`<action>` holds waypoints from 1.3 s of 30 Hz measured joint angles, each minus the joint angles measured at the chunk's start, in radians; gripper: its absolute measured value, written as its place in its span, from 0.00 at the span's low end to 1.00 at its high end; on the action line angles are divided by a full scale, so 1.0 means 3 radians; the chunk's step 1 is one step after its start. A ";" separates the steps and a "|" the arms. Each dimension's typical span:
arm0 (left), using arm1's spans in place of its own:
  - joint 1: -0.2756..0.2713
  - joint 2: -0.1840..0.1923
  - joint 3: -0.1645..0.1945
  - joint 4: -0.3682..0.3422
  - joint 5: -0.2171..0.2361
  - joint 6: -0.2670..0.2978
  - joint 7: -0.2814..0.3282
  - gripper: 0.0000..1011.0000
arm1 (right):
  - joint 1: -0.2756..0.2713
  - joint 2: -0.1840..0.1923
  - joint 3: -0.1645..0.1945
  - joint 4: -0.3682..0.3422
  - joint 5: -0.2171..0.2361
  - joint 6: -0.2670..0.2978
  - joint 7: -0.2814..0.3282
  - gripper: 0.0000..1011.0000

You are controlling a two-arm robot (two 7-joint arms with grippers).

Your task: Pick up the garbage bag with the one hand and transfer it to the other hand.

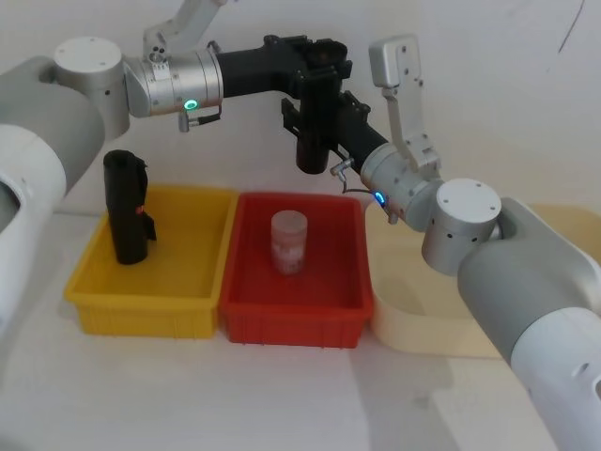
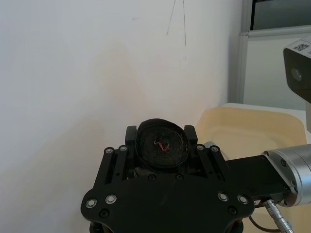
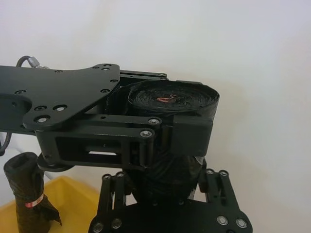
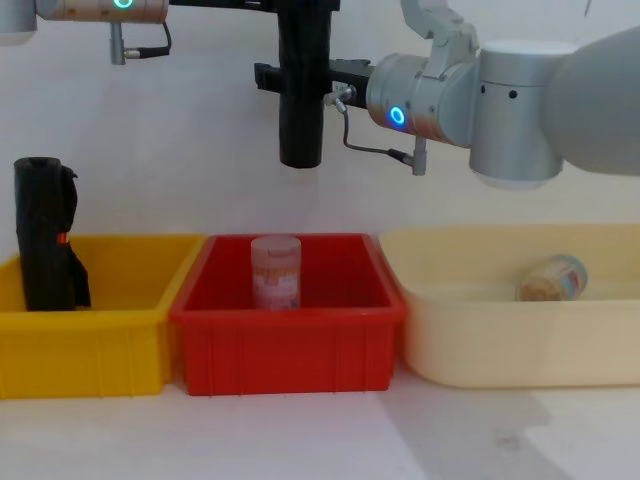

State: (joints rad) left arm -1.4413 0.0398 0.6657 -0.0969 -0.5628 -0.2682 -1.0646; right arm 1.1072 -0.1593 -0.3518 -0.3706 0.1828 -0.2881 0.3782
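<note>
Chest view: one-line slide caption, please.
Both grippers, left and right, grip the upright garbage bag above the red bin.

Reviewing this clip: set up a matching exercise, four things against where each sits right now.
Things:
1. garbage bag
2. lumpy black roll
3. pink jar
4. jar on its side

Places:
A. in the cream tub
B. standing in the yellow bin
C. upright in the air above the red bin, with the left gripper on its top and the right gripper on its middle
D. standing in the red bin

Pairs: 1-C, 2-B, 3-D, 4-A
</note>
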 joint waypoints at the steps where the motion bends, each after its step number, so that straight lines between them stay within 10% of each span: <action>1: 0.0000 0.0000 0.0000 0.0000 0.0000 0.0000 0.0000 0.55 | 0.0005 -0.0003 0.0001 0.0010 0.0000 -0.0004 0.0001 0.74; 11: 0.0000 0.0000 0.0000 0.0000 0.0000 0.0000 0.0000 0.55 | 0.0024 -0.0012 0.0006 0.0049 0.0000 -0.0022 0.0004 0.48; 39: 0.0000 0.0000 0.0000 0.0000 0.0000 0.0000 0.0000 0.55 | 0.0040 -0.0020 0.0010 0.0075 0.0000 -0.0034 0.0005 0.47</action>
State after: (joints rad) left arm -1.4414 0.0398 0.6657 -0.0969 -0.5628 -0.2683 -1.0647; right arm 1.1190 -0.1652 -0.3487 -0.3481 0.1829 -0.2983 0.3796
